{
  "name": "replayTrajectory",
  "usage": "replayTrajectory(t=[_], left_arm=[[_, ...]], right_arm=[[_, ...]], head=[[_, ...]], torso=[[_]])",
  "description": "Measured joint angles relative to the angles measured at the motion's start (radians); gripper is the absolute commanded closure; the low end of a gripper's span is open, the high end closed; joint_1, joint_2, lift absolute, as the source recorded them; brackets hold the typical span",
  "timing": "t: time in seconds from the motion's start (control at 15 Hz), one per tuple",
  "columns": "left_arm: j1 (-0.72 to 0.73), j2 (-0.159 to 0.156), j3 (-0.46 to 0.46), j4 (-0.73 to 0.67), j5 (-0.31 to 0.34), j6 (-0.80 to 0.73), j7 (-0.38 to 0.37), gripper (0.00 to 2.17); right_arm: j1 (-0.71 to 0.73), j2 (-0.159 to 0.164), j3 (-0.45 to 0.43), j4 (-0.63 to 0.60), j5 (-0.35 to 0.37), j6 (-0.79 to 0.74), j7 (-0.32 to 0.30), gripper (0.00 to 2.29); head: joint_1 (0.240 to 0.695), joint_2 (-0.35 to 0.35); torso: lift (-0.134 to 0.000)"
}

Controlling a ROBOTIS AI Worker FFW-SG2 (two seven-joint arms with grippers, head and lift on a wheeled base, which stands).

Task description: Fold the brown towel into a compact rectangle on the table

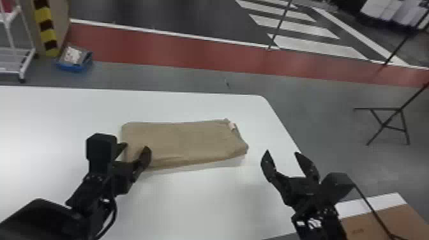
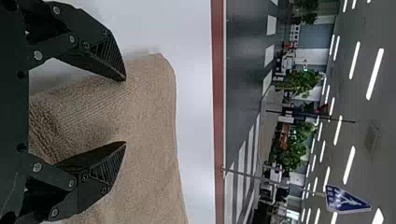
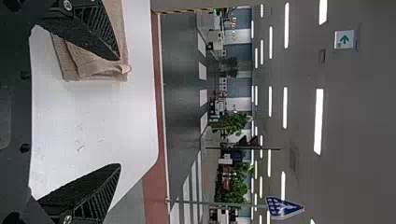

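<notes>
The brown towel (image 1: 185,140) lies folded into a long flat strip on the white table (image 1: 198,198), a small pale tag at its far right corner. Over its left end, my left gripper (image 1: 133,149) is open. In the left wrist view the open left gripper (image 2: 125,111) has the towel (image 2: 149,107) behind its parted fingers. My right gripper (image 1: 281,153) stands open to the right of the towel, apart from it. In the right wrist view the right gripper (image 3: 119,112) is open, and the towel's layered end (image 3: 95,65) shows beside one finger.
The table's right edge (image 1: 281,123) runs close by the right gripper. A cardboard box (image 1: 383,223) is at the lower right. Beyond the table, a blue tray (image 1: 74,67) and a white rack (image 1: 24,63) stand on the floor at the far left.
</notes>
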Motion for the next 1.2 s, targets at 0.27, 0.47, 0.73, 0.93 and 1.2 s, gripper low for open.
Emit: replayTrajectory(t=[0.27, 0.47, 0.73, 0.93, 1.2], left_arm=[[0.002, 0.007, 0.000, -0.004, -0.005, 0.034, 0.008, 1.19], [0.008, 0.014, 0.007, -0.016, -0.003, 0.052, 0.029, 1.26], [0.025, 0.035, 0.037, -0.062, 0.000, 0.063, 0.033, 1.26], [0.054, 0.069, 0.074, -0.112, 0.000, 0.076, 0.038, 1.26], [0.124, 0.121, 0.160, -0.202, 0.004, 0.093, 0.036, 1.26]], right_arm=[[0.004, 0.001, 0.000, 0.000, -0.006, -0.015, 0.000, 0.07], [0.005, 0.005, 0.000, 0.000, -0.009, -0.018, 0.000, 0.07], [0.005, 0.006, 0.008, -0.001, -0.009, -0.020, 0.000, 0.08], [0.001, 0.006, 0.019, -0.002, -0.008, -0.018, 0.000, 0.08], [-0.014, 0.006, 0.045, -0.009, 0.001, -0.007, -0.007, 0.08]], head=[[0.695, -0.350], [0.695, -0.350], [0.695, -0.350], [0.695, -0.346], [0.695, -0.277]], torso=[[-0.123], [-0.123], [-0.123], [-0.123], [-0.123]])
